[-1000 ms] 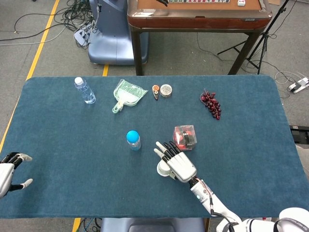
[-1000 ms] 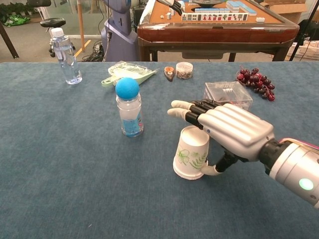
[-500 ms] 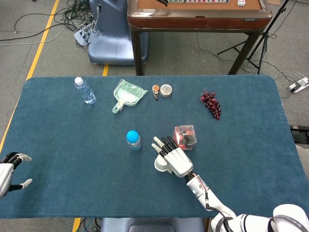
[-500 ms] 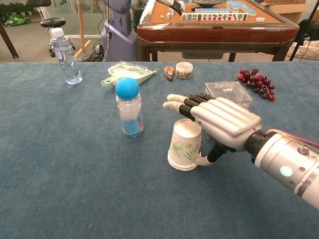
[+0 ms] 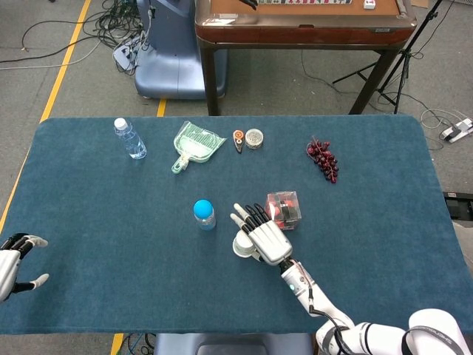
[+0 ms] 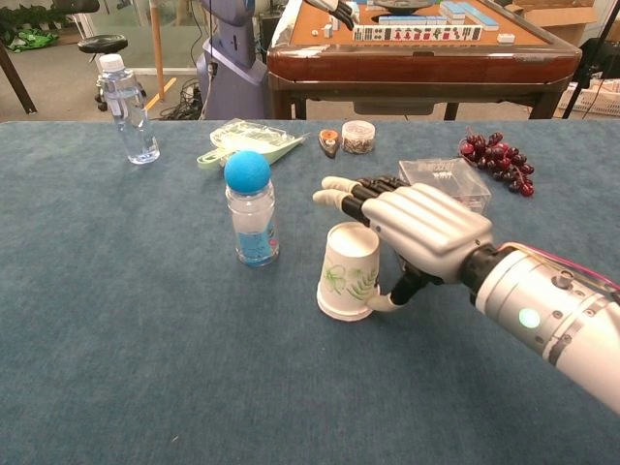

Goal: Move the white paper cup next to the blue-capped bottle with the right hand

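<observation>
White paper cup (image 6: 347, 272) nearer blue-capped bottle (image 6: 251, 211) than before, standing on table, pushed by right hand (image 6: 415, 227)

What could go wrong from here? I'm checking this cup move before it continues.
1. The cup is upside down, with the right robot hand draped over it and only the thumb against its side; it could tip or slip free.
2. The bottle is narrow and stands close by on the left; pushing the cup too far could knock it over.
3. The clear box sits just behind the hand and might get nudged.
</observation>
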`<state>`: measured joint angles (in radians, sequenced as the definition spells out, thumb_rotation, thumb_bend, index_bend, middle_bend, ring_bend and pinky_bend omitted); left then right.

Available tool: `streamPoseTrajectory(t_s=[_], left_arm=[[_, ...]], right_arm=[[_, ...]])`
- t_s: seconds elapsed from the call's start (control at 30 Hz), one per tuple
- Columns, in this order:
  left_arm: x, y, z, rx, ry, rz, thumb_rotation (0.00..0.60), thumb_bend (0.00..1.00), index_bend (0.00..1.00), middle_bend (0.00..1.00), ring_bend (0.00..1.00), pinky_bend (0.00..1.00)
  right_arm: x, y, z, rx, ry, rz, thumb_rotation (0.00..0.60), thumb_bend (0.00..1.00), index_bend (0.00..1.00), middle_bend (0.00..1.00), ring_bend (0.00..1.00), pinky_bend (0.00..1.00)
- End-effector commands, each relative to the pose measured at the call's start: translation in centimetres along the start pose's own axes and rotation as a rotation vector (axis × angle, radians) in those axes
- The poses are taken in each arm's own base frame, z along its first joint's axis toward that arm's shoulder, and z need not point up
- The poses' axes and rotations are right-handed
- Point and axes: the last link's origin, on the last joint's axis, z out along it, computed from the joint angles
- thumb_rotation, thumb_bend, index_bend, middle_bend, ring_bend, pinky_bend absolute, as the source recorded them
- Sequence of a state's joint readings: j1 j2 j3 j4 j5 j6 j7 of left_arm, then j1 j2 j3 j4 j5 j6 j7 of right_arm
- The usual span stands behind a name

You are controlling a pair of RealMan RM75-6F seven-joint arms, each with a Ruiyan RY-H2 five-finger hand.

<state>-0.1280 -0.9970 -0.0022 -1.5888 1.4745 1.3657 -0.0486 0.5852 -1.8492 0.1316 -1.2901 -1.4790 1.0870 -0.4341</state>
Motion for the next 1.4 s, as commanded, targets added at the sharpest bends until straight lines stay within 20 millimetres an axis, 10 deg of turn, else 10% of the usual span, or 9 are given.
streamPoseTrajectory(t_s=[0.03, 1.4], left_arm=[[0.0, 0.0, 0.0, 0.001, 0.0, -0.001, 0.6, 0.06, 0.35, 0.31, 0.2, 0.43], [0.4, -0.1, -0.1, 0.001, 0.002, -0.021, 0.6, 0.06, 0.35, 0.31, 0.2, 0.43]], right_arm=[[0.0, 0.0, 0.2, -0.006, 0.004, 0.0, 0.6, 0.0, 0.06, 0.0, 0.0, 0.07], [1.3, -2.2, 1.1, 0.035, 0.04, 0.028, 0.6, 0.0, 0.06, 0.0, 0.0, 0.07]])
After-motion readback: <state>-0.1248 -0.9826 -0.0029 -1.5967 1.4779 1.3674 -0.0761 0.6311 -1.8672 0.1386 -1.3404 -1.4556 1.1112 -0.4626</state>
